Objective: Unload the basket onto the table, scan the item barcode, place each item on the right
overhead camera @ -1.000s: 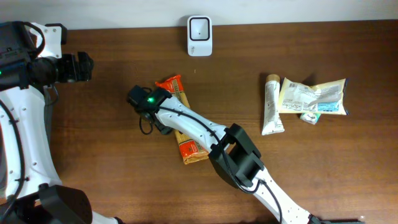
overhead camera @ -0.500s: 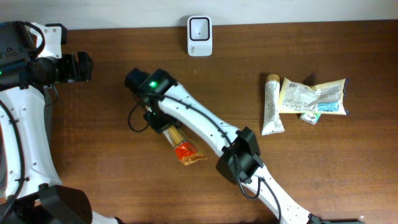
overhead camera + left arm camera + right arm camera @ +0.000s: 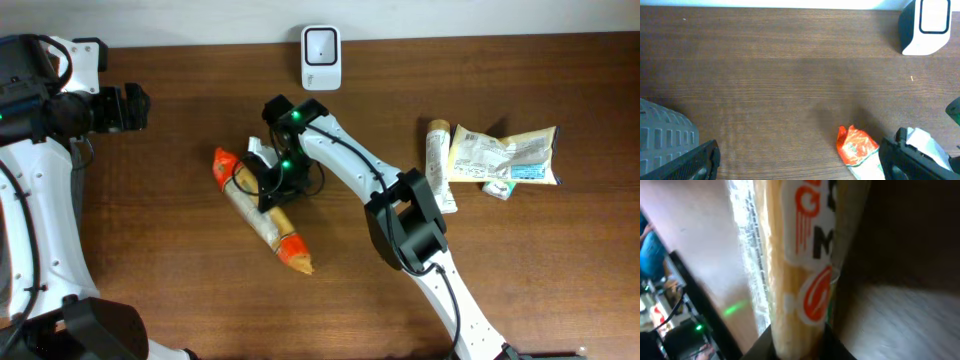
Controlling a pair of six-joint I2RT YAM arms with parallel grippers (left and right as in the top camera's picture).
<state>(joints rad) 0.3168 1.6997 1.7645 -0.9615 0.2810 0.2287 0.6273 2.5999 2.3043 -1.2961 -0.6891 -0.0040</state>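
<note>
The snack packet (image 3: pixel 250 205) is grasped by the right gripper (image 3: pixel 272 188) left of the middle of the overhead view, with the jaws clenched across its body about midway along. Its long axis is laid on a diagonal, from an orange end at the upper left to an orange tip at the lower right. In the right wrist view the middle of the frame is filled by the wrapper, with tan film and red print shown. No barcode can be made out there, so the face that carries it cannot be told.

The barcode scanner (image 3: pixel 321 45) is set at the top edge of the desk (image 3: pixel 180 250), up and to the right of the held packet and near it. Its square window is seen from above. The coming move is judged to turn on this offset: the packet would have to be carried up and to the right, and turned so that its printed code is presented to the window. Only bare wood and the right gripper's wrist are seen between the two. The right arm is stretched from the lower right across the middle of the frame and passes just right of the packet.

The left gripper (image 3: pixel 125 108) is held at the upper left, spread wide and empty. It is well apart from the packet and farther from the scanner than the right one.

A tube (image 3: pixel 436 170) and a pouch (image 3: pixel 505 155) are laid at the right of the frame, well apart from this path, and nothing is seen to stand in the way.
</note>
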